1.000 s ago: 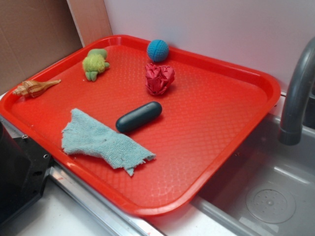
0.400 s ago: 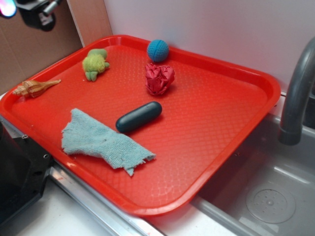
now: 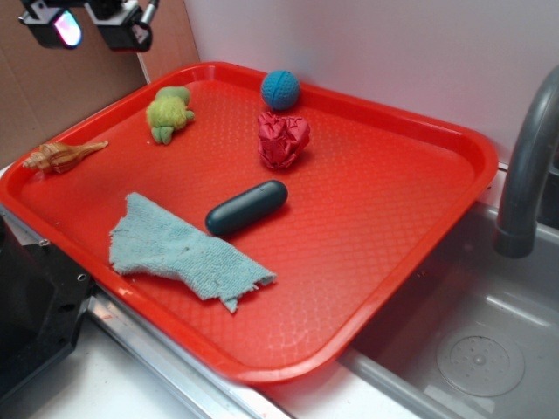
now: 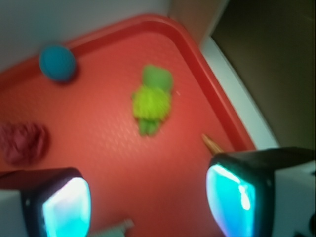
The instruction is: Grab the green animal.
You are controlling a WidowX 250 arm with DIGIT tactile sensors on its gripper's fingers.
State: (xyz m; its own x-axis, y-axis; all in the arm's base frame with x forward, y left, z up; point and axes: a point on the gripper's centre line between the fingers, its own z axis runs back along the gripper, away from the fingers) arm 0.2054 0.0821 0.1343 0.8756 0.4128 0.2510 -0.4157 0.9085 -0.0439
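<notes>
The green animal point(image 3: 169, 113), a fuzzy lime-green plush with a darker green lump, lies near the back left corner of the red tray point(image 3: 419, 218). In the wrist view the green animal point(image 4: 152, 101) sits ahead of the jaws, well beyond them. My gripper point(image 3: 92, 26) hangs high at the top left, above and left of the toy and apart from it. It is open, and in the wrist view the gripper point(image 4: 148, 202) shows only bare tray and a tip of the teal-grey cloth between its glowing pads point(image 4: 232, 197).
On the tray lie a blue ball point(image 3: 280, 89), a crumpled red object point(image 3: 283, 140), a dark oblong object point(image 3: 246, 207), a teal-grey ragged cloth point(image 3: 183, 253) and a tan shell-like toy point(image 3: 61, 156) at the left rim. A sink point(image 3: 480, 349) and faucet point(image 3: 528, 166) are on the right.
The gripper has come into view at the top left and moved right, toward the tray's back left corner. Nothing on the tray has shifted.
</notes>
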